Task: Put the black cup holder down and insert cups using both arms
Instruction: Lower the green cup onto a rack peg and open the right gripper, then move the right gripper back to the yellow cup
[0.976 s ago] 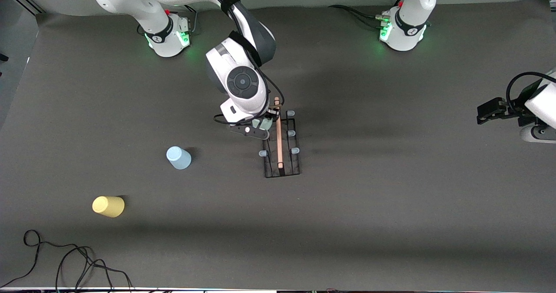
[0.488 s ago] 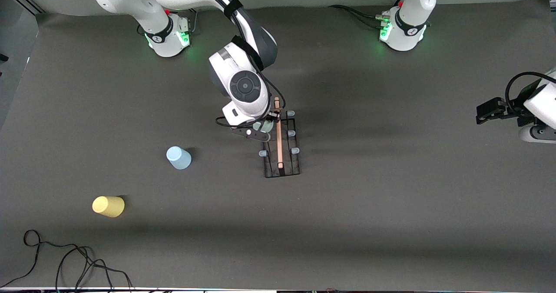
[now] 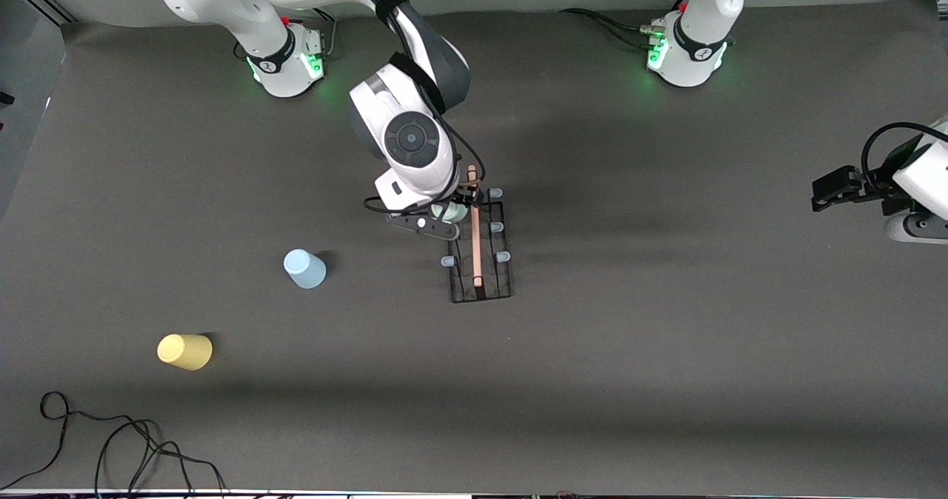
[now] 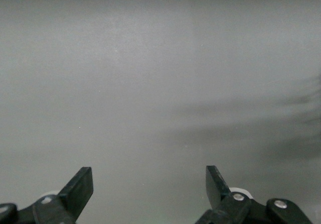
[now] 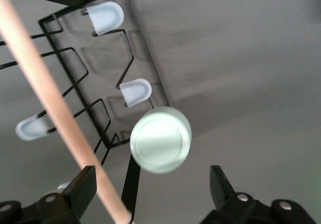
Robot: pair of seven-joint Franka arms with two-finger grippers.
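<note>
Right gripper [image 5: 150, 194] wide above pale green cup [image 5: 160, 139], apparently seated inverted on black cup holder [image 3: 481, 251] peg; left gripper [image 4: 149, 186] wide, waiting aside.

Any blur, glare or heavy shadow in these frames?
Front view: sharp, soft shadow bands on the table, green glow at both bases. Right wrist view: pale green cup slightly soft-edged on the black cup holder, open right gripper dark in the foreground. Left wrist view: bare surface, faint shadow streaks, open left gripper.
</note>
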